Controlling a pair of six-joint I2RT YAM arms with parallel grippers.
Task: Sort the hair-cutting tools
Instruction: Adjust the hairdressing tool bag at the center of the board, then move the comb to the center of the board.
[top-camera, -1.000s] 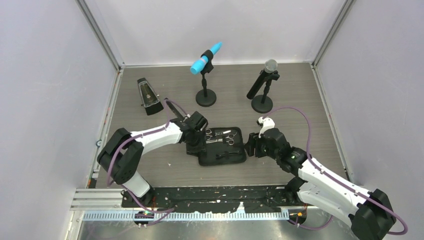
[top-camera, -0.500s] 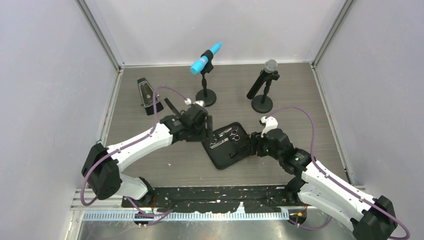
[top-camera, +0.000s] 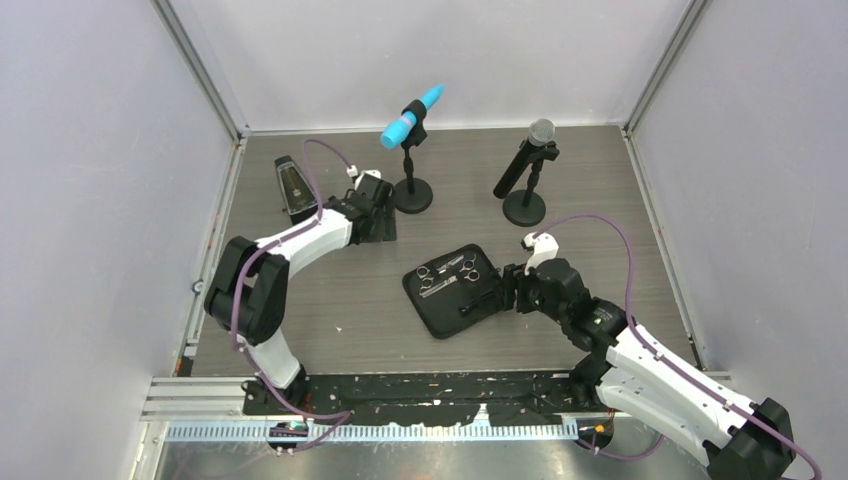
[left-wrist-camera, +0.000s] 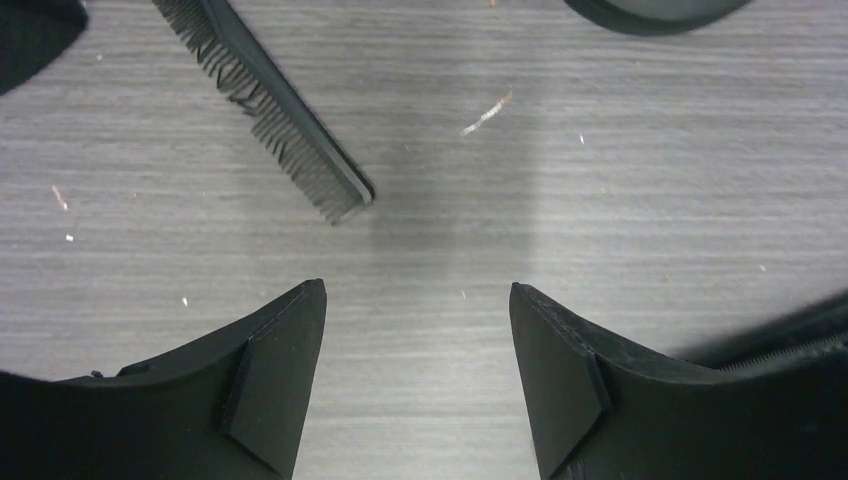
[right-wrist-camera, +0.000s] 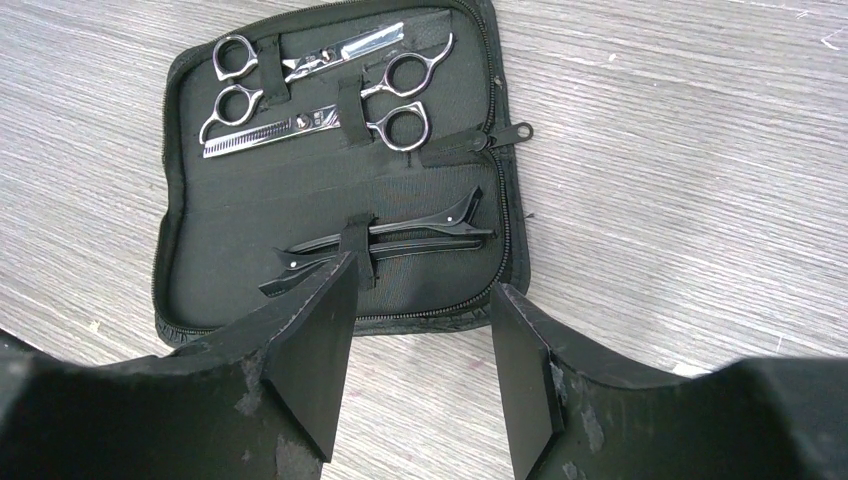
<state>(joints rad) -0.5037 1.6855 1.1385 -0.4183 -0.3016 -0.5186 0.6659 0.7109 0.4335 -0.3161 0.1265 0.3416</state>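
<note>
**Left gripper** (left-wrist-camera: 417, 300) is hovering over bare table (left-wrist-camera: 600, 180), its fingers spread wide and holding nothing. The comb (left-wrist-camera: 270, 100) is lying flat on the wood just beyond the left finger, not touching it, with the metronome (top-camera: 295, 190) and a microphone stand base (top-camera: 412, 196) nearby.

**Right gripper** (right-wrist-camera: 422, 285) is standing moderately open and empty at the near zip edge of the open case (right-wrist-camera: 250, 220). Two scissors (right-wrist-camera: 270, 130) and two clips (right-wrist-camera: 400, 238) are sitting strapped inside. Open wood is showing to the right of the case.
</note>
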